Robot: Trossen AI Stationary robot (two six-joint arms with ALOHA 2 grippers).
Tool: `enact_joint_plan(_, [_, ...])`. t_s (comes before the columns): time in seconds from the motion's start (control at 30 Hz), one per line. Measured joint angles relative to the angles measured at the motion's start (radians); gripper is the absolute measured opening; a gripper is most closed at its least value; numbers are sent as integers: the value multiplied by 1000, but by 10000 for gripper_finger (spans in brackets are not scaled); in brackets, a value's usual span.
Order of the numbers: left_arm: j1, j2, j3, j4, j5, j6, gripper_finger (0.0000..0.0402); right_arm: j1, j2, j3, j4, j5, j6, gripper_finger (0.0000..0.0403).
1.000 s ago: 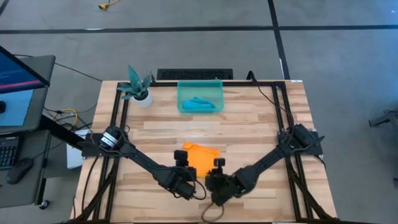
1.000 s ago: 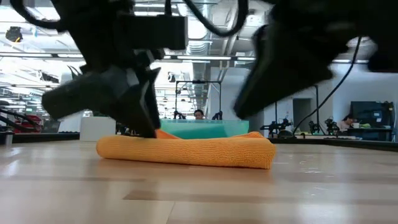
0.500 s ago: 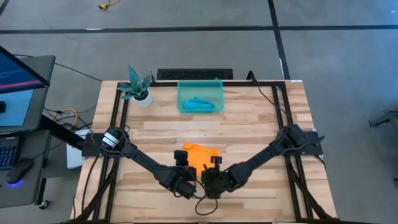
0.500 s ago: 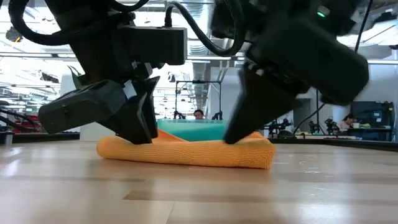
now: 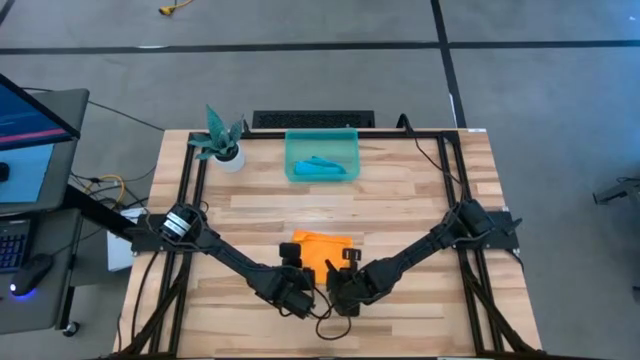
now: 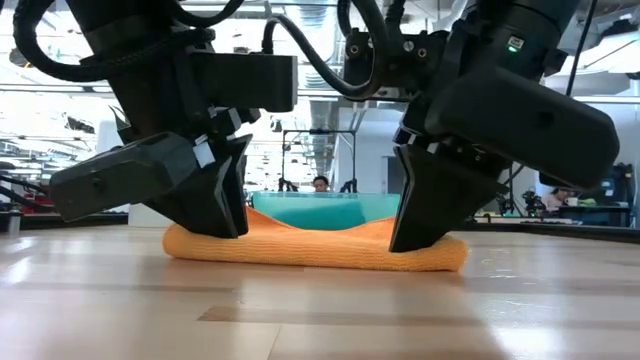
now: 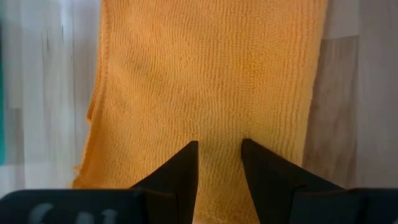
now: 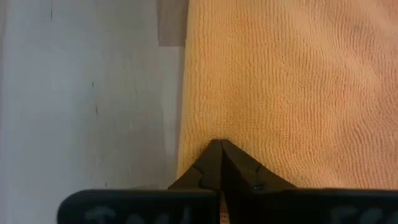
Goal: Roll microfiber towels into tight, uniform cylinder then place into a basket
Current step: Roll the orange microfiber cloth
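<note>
The orange-yellow towel point(image 5: 322, 245) lies on the table near its front edge, its near edge thick like a fold or roll point(image 6: 315, 252). Both grippers stand at that near edge, pointing steeply down. My left gripper point(image 7: 219, 146) is on the towel's left part point(image 6: 225, 225), with cloth between its fingers. My right gripper point(image 8: 219, 143) is shut on the right part point(image 6: 415, 235). The teal-blue towel point(image 5: 320, 166) lies bunched inside the basket point(image 5: 348, 140) at the table's far side. My left gripper has the towel's near edge point(image 7: 219, 163) between its two fingers, which stay a finger's width apart with orange cloth filling the gap. It comes from above, slanting from the near side. The towel lies on the table. How many layers it has cannot be told. My right gripper pinches the towel's near edge close to its right corner point(image 8: 211, 134) between fingertips that meet. It comes steeply from above, from the near side. The cloth stays on the table; one layer or several, I cannot tell.
A white pot with a teal plant point(image 5: 222, 140) stands at the far left, beside the basket. Black frame rails point(image 5: 190, 190) run along the table's left and right sides. Bare wood lies between the orange towel and the basket.
My right gripper has come down onto the orange towel's near edge, tipping steeper. The towel's right end has shifted a little to the right, and its top now dips between the two grippers.
</note>
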Motion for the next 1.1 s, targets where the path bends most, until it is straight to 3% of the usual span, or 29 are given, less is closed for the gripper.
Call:
enact_joint_plan(0.23, [-15, -2, 19, -34, 13, 7, 119, 12, 1, -1, -26, 18, -25, 14])
enact_joint_plan(0.4, [-57, -9, 74, -211, 0, -61, 119, 33, -5, 21, -127, 49, -25, 18])
enact_joint_plan(0.6, [-124, -13, 123, -361, -129, -168, 119, 81, -4, 58, -193, 153, -24, 32])
enact_joint_plan(0.83, [-155, -13, 133, -323, -187, -100, 119, 111, -10, 108, -244, 217, -27, 31])
enact_joint_plan(1.1, [-154, -13, 133, -207, -186, -1, 119, 178, -14, 192, -509, 322, 100, 33])
